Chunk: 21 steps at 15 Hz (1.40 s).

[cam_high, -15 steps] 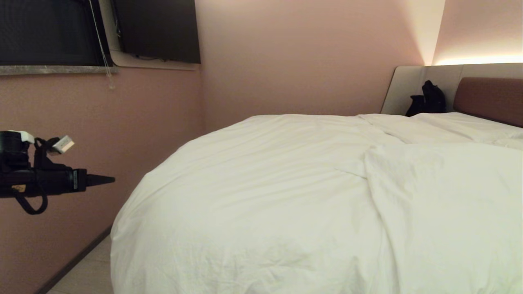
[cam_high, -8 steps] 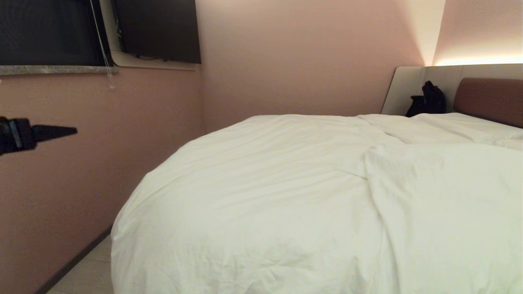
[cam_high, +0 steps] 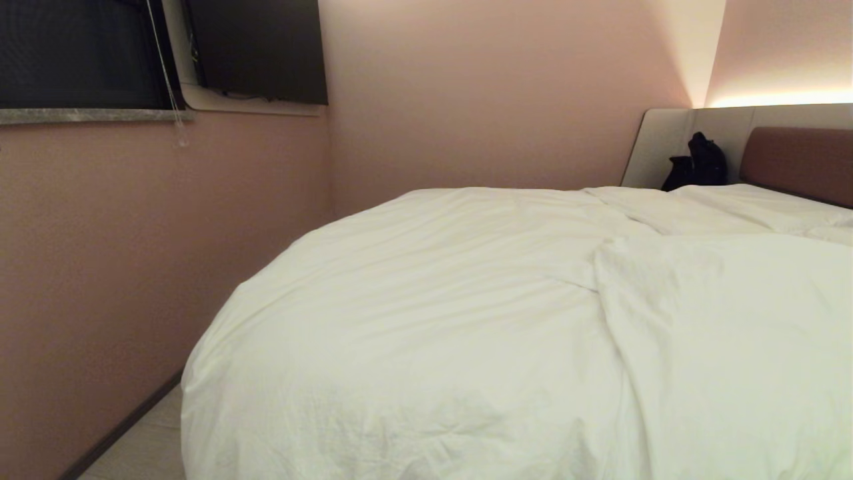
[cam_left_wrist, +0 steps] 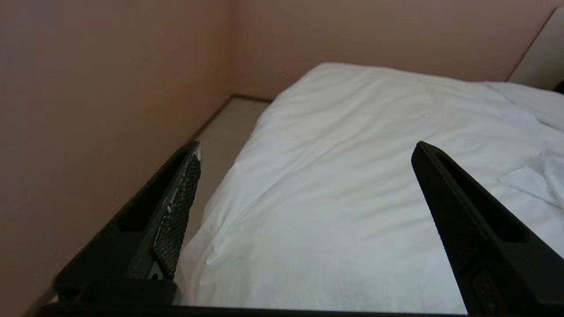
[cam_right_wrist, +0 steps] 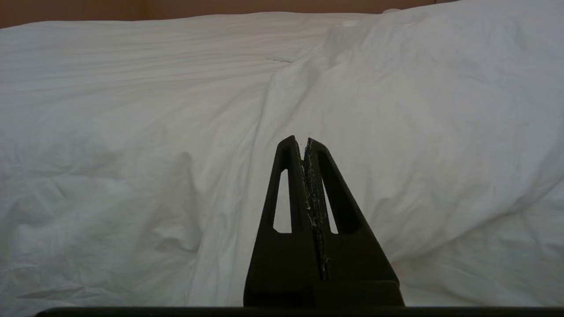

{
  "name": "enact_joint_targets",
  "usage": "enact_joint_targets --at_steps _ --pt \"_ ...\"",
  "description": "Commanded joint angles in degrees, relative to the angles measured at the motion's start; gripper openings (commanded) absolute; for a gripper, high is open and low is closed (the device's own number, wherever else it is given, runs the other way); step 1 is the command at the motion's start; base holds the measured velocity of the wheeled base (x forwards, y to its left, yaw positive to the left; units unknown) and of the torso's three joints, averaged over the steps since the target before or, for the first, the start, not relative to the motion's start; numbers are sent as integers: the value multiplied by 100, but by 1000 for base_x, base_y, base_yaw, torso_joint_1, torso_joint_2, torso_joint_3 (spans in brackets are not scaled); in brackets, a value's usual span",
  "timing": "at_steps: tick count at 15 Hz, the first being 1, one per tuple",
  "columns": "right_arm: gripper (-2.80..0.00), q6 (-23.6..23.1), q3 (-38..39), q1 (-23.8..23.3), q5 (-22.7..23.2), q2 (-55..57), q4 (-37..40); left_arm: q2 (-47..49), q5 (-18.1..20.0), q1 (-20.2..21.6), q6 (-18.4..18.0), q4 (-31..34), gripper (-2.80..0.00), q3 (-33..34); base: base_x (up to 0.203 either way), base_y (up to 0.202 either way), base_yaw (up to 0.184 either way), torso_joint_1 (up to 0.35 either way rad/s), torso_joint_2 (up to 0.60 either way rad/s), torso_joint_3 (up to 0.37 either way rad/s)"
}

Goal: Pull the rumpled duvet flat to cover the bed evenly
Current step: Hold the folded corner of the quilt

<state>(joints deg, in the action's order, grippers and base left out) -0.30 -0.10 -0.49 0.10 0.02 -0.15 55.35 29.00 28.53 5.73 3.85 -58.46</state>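
Note:
The white puffy duvet lies spread over the bed, hanging over its near corner, with a fold ridge running down its right half. In the left wrist view my left gripper hangs open and empty above the duvet by the wall-side edge. Neither arm shows in the head view. My right gripper is shut with nothing in it, close in front of the duvet.
A pink wall runs close along the bed's left side, with a narrow floor strip between. A dark window and a wall screen sit above. A black bag rests by the brown headboard.
My left arm, seen at the left edge of the head view a second ago, rose and drew back out of that view. The duvet has not moved.

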Motion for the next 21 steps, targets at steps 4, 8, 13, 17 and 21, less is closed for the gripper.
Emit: enact_joint_targets --at_steps 4,8,13,17,21 --pt "-280 3 1 -4 -1 -2 -3 -1381 -2051 -1077 -214 -124 0 758 0 0 0 0 0 0" --pt "-280 -2 1 -4 -1 -2 -3 -2688 -3088 -2500 -965 -154 0 1621 0 0 0 0 0 0" --pt "-280 -5 1 5 -1 -2 -3 -3971 -3125 -2750 -1288 -148 0 2698 0 0 0 0 0 0" --pt "-280 -5 1 -4 -1 -2 -3 -4595 -2747 -2756 -1208 -226 0 3186 0 0 0 0 0 0" --pt "-280 -5 1 -4 -1 -2 -3 -5072 -2563 -2773 -1205 -188 0 3758 0 0 0 0 0 0"
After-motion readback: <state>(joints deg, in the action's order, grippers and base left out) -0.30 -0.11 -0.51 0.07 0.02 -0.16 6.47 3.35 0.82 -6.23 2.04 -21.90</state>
